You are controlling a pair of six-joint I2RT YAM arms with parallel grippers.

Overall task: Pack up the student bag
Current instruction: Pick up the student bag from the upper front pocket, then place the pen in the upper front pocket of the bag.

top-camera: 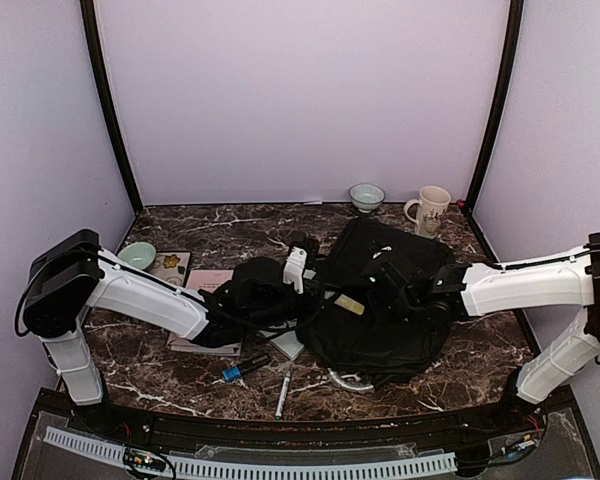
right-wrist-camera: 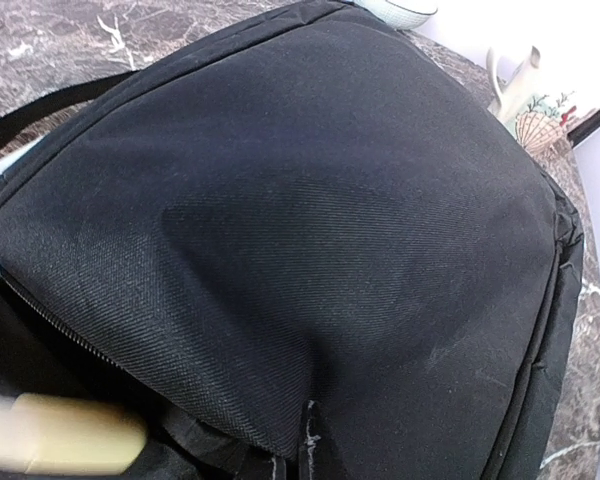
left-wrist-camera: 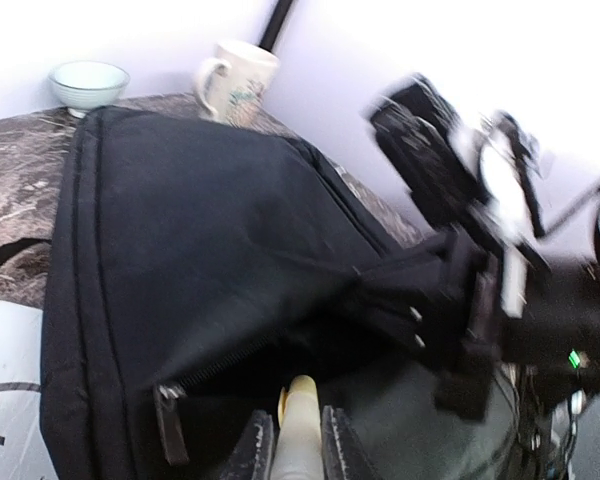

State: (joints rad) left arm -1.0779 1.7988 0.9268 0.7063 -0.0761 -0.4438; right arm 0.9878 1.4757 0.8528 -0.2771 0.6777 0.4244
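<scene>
The black student bag (top-camera: pixel 385 300) lies at the table's middle right, its zip mouth open toward the left. My left gripper (left-wrist-camera: pixel 298 440) is shut on a cream marker-like stick (left-wrist-camera: pixel 302 420), whose tip sits at the bag's opening (top-camera: pixel 350 306). My right gripper (right-wrist-camera: pixel 302 450) is shut on a fold of the bag's black fabric (right-wrist-camera: pixel 310 250) and holds the flap up above the opening. The stick's end also shows in the right wrist view (right-wrist-camera: pixel 60 432). The bag fills most of the right wrist view.
A blue pen (top-camera: pixel 245 368) and a white pen (top-camera: pixel 282 392) lie near the front edge. A pink book (top-camera: pixel 208 282), a card (top-camera: pixel 170 266) and a green bowl (top-camera: pixel 137 255) sit at the left. A bowl (top-camera: pixel 366 196) and mug (top-camera: pixel 430 209) stand at the back.
</scene>
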